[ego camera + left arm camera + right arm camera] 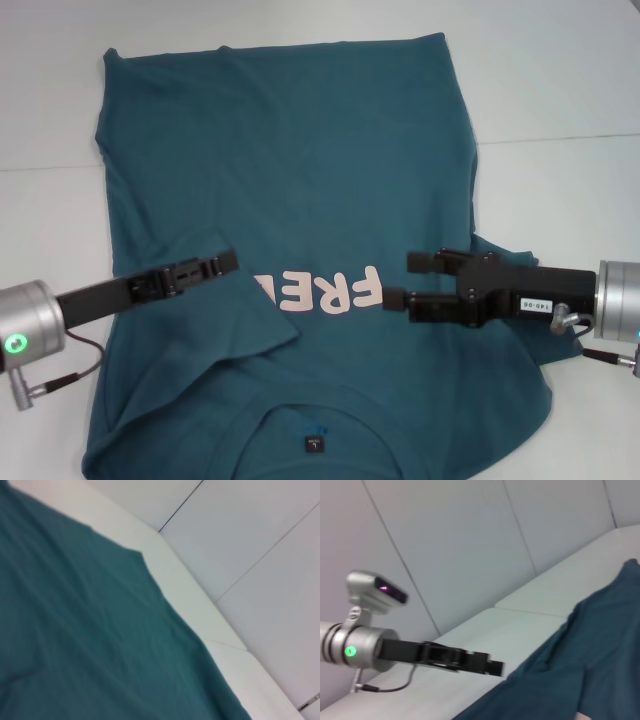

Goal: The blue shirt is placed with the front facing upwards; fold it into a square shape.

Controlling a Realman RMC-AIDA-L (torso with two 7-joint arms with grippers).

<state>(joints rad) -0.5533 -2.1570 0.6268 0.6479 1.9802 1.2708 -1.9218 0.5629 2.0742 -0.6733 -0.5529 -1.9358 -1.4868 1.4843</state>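
Head view shows the right gripper reaching in from the right side over the blue shirt, its two black fingers parted by a modest gap and holding nothing; the fingertips sit just beside the first pink letter of the printed word, above the cloth of the chest area. Opposite it, the left gripper comes in from the left at a slight upward slant, its fingers parted but seen edge-on as a thin dark line over the shirt's left side, near a diagonal crease in the fabric; it pinches no cloth. The two grippers face each other across the lettering, well apart. Beneath and around them the shirt lies spread on the white table, collar and small black neck tag nearest the robot, hem at the far edge, with only its left sleeve turned inward and the right one still sticking out. From the right wrist view the left gripper appears hanging just above the shirt's edge, apparently free of the cloth.
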